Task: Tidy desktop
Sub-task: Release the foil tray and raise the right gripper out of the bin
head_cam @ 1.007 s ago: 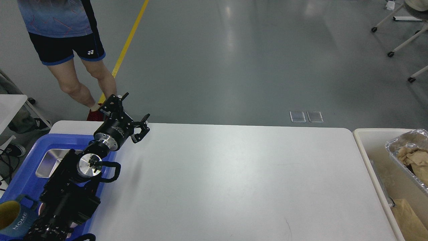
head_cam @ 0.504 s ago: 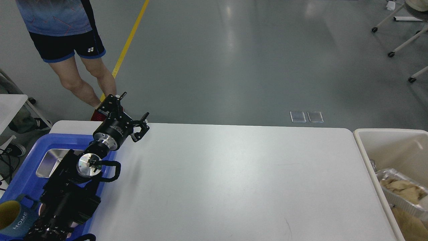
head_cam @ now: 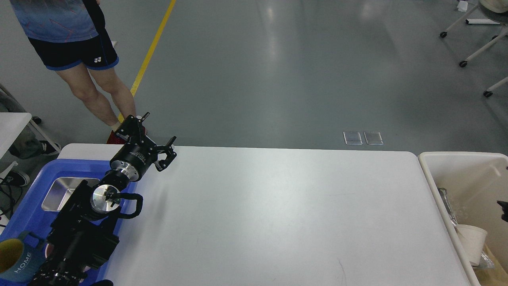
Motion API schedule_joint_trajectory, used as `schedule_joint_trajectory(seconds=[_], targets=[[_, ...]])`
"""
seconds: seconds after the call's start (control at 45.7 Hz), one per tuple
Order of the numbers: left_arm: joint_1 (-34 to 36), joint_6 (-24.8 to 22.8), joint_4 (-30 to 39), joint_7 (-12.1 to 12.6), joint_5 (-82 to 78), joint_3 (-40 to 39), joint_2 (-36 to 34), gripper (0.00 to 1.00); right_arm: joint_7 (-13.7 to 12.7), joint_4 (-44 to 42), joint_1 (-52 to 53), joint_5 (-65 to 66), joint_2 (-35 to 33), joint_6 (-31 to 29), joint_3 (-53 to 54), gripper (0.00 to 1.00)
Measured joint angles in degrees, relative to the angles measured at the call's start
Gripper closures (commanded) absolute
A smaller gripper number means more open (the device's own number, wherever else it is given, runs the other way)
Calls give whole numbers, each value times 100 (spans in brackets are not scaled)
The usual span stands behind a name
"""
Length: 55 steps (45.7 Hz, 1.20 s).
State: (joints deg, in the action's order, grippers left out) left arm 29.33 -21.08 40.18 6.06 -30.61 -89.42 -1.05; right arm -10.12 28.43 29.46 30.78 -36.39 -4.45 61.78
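Left gripper [head_cam: 152, 137] hangs over the desktop's [head_cam: 278, 214] far-left corner, fingers spread, empty. Desktop stretches away rightward, long axis left to right, bare. At the right edge, a dark tip, perhaps the right gripper [head_cam: 503, 210]; state unclear.

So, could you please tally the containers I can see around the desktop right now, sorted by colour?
Blue: 2, the blue tray and the blue mug marked HOME
Silver: 1, the metal pan inside the tray
Beige: 1, the bin at the right
White: 1, the paper cup in the bin
Total: 5
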Motion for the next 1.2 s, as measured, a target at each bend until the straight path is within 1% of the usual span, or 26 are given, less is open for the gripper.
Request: schedule_joint_trajectory(seconds=[0.131, 0.197, 0.263, 0.372, 0.46, 0.548, 0.613, 0.657, 0.723, 0.876, 1.051, 1.205], targets=[[-42, 36, 5, 0, 2, -12, -1, 4, 58, 48, 223, -1, 312, 3, 347, 0], [-48, 44, 7, 0, 3, -14, 0, 4, 169, 65, 331, 0, 488, -3, 542, 0], [-49, 48, 8, 0, 3, -19, 1, 4, 377, 79, 447, -1, 711, -11, 664, 0], [-50, 50, 9, 0, 2, -22, 7, 4, 919, 106, 529, -3, 1045, -20, 720, 0], [-51, 51, 8, 0, 2, -24, 7, 4, 1488, 117, 541, -6, 1237, -26, 729, 0], [-51, 52, 8, 0, 3, -24, 8, 4, 1982, 151, 543, -18, 1402, -35, 739, 0], [-51, 52, 8, 0, 2, -24, 8, 4, 2286, 282, 516, -31, 1483, -52, 751, 0], [-60, 52, 8, 0, 3, -24, 8, 4, 2419, 459, 477, -35, 1527, -76, 756, 0], [-72, 52, 8, 0, 3, -24, 8, 4, 2489, 704, 425, -49, 1589, -130, 763, 0], [-76, 59, 8, 0, 3, -16, 18, 4, 2515, 1107, 347, -294, 1802, -379, 802, 0], [-71, 68, 8, 0, 3, -19, 45, 4, 2516, 1200, 255, -554, 2066, -728, 826, 0], [-69, 69, 8, 0, 2, -25, 46, 4, 2522, 1205, 185, -573, 2138, -807, 976, 0]])
